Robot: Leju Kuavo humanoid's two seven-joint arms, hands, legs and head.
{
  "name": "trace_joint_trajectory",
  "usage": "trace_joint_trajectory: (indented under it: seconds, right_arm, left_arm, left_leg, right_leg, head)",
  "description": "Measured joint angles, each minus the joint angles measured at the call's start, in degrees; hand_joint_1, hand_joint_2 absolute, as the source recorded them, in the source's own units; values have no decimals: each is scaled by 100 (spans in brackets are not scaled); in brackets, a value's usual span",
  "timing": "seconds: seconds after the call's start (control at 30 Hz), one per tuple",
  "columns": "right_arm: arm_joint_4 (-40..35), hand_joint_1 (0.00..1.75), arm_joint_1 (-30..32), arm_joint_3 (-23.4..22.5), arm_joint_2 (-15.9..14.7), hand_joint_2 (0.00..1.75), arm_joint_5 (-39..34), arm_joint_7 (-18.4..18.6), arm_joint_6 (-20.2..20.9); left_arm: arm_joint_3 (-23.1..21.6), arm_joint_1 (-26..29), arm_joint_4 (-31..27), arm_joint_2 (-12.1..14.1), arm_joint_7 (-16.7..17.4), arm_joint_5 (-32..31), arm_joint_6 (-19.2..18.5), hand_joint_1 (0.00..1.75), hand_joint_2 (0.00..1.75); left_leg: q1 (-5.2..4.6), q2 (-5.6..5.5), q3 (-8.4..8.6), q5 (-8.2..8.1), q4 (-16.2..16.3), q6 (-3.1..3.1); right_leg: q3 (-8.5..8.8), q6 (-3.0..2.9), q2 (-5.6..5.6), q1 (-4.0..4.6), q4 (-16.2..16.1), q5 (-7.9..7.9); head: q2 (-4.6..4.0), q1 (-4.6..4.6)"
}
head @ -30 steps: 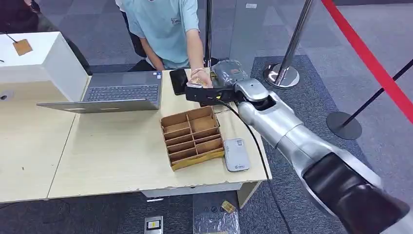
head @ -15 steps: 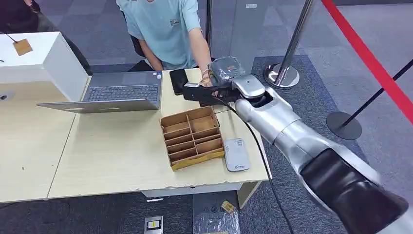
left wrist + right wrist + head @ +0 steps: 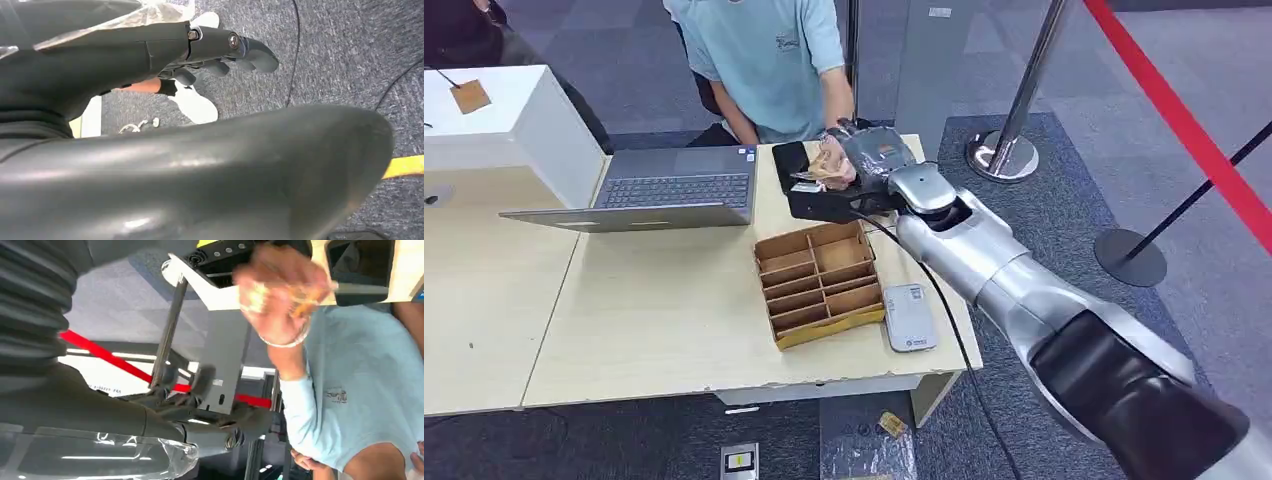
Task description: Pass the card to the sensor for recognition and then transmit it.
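Over on the left a laptop (image 3: 674,190) sits open on the pale wooden table (image 3: 644,320), and next along comes the divided cardboard tray (image 3: 819,280) with the white reader (image 3: 909,317) beside it. Now the right hand (image 3: 844,195) reaches out to the far edge, meeting the person's hand (image 3: 829,165) by a dark phone (image 3: 791,165). The card itself I can't make out, so whether that hand grips it or has let go, I cannot tell. Best done steady, I'd say: hold level until the person has it. The left hand (image 3: 220,47) hangs loose over grey carpet, holding nothing. At right, stanchions (image 3: 1009,150) and red tape (image 3: 1174,110).
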Motion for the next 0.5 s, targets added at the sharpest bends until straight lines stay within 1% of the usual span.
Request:
trace_joint_trajectory:
  seconds: [0.27,0.5]
  right_arm:
    - [-320,0,33,-20,-9,175,-92,-15,6]
    - [-787,0,165,-26,-35,175,-101,144,177]
  left_arm:
    - [0,0,0,0,-133,17,20,0,0]
    - [0,3,-2,-2,-188,57,66,0,0]
  left_leg:
    - [0,2,1,0,0,0]
    - [0,3,1,0,-1,0]
  right_leg:
    - [-1,0,1,0,0,0]
    - [-2,0,3,0,0,0]
  head:
    - [0,0]
    - [0,0]
